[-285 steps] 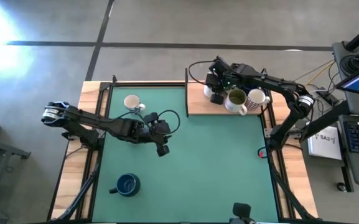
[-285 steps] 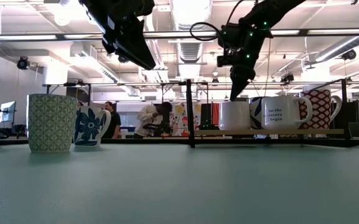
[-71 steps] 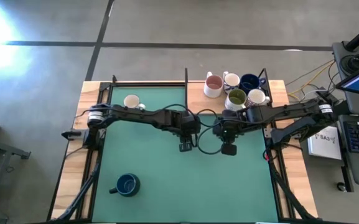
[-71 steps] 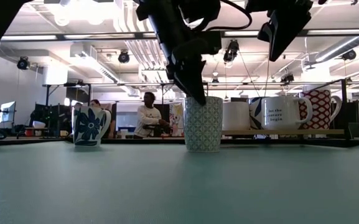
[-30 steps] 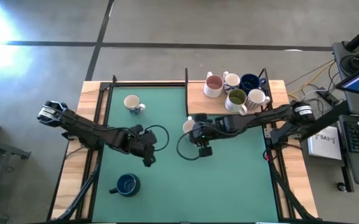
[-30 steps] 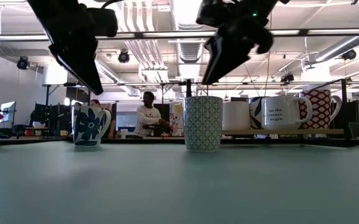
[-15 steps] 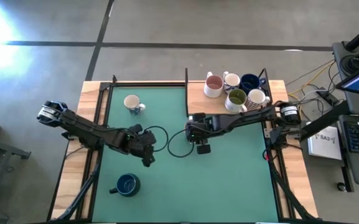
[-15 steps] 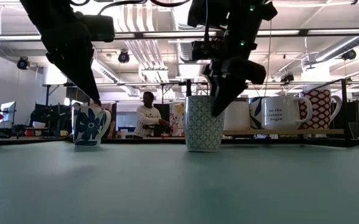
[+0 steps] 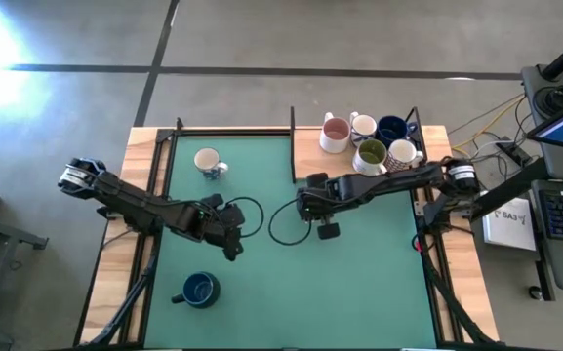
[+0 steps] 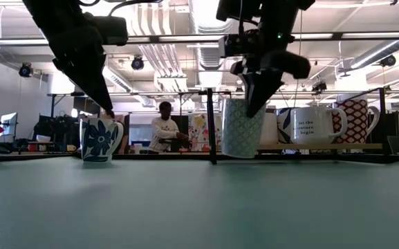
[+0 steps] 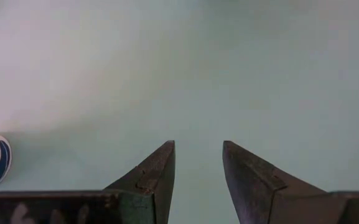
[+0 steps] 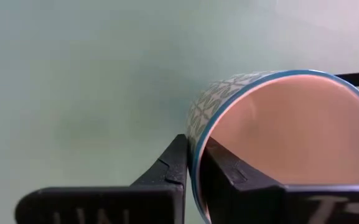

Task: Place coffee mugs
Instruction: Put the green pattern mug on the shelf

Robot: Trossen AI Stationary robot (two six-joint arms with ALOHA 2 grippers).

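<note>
My right gripper (image 9: 306,207) is shut on a white mug with a green lattice pattern (image 10: 240,128), which also fills the right wrist view (image 12: 279,124). In the high view the gripper hides most of that mug. My left gripper (image 9: 231,252) hangs open over the mat left of centre, holding nothing (image 11: 198,149). A white mug with a blue flower (image 10: 101,138) stands on its base at the far left (image 9: 208,161). A dark blue mug (image 9: 200,289) stands near the near-left corner. My right gripper pinches the patterned mug's rim (image 12: 196,134), one finger (image 12: 226,168) inside the cup and one (image 12: 176,165) outside on the wall. The fingers come from above, slanting down (image 10: 256,97). The mug hangs nearly upright, its base just clear of the mat.
A raised wooden shelf (image 9: 305,161) at the far right carries a pink mug (image 9: 336,134), a white one (image 9: 363,126), a dark blue one (image 9: 391,130), an olive-green one (image 9: 370,154) and another white one (image 9: 403,152). A black rail (image 9: 293,146) borders the shelf.
My right gripper has come down onto the patterned mug's rim and taken hold. It has then lifted the mug just clear of the mat and carried it a little toward the table's right edge.
</note>
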